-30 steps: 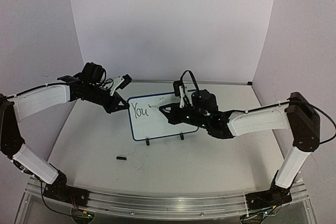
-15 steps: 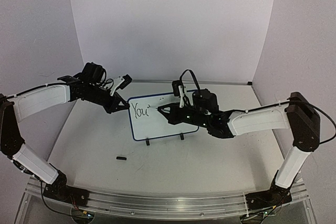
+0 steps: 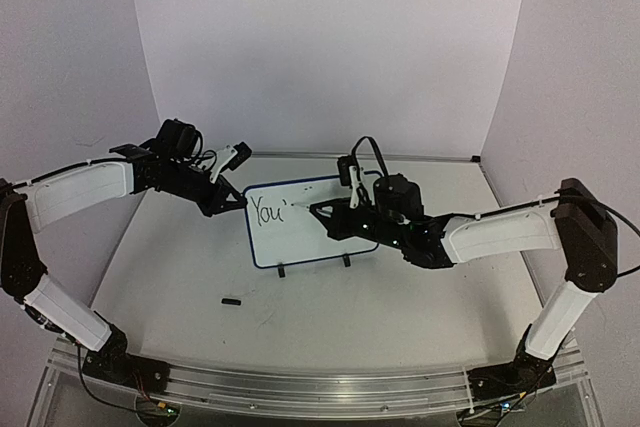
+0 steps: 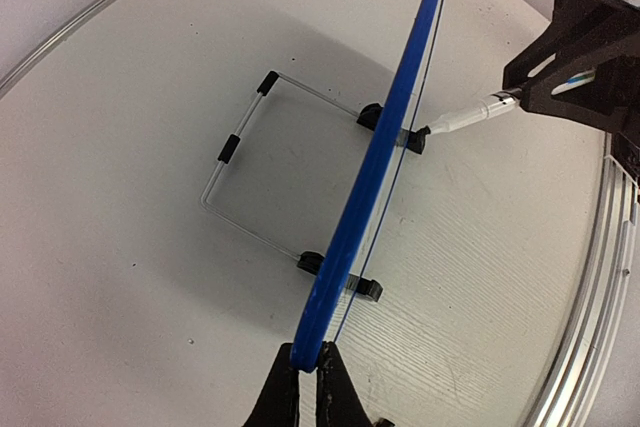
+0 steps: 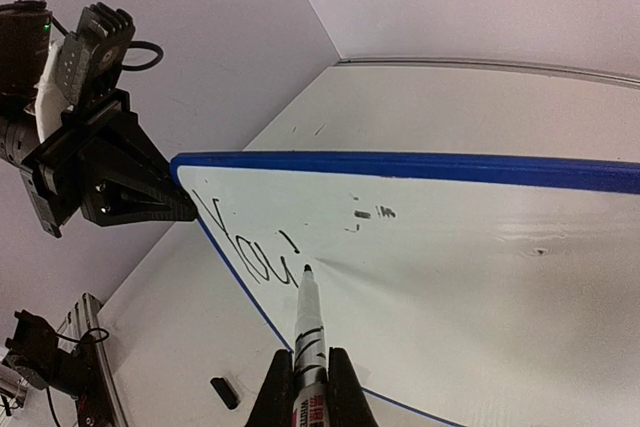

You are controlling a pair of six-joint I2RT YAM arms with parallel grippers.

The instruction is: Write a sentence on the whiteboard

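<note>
Rightward a little goes my right arm since a second ago, and the sentence (image 3: 266, 211) has gained a short tick after "You". My right gripper (image 5: 310, 372) is clenched on the black-and-white marker (image 5: 308, 332), whose tip sits at the board face just right of that tick; I cannot tell whether it touches. My left gripper (image 4: 308, 367) is clamped on the blue frame of the whiteboard (image 3: 300, 244), which stands on its feet on the table (image 3: 180, 277), lettering at its upper left.
</note>
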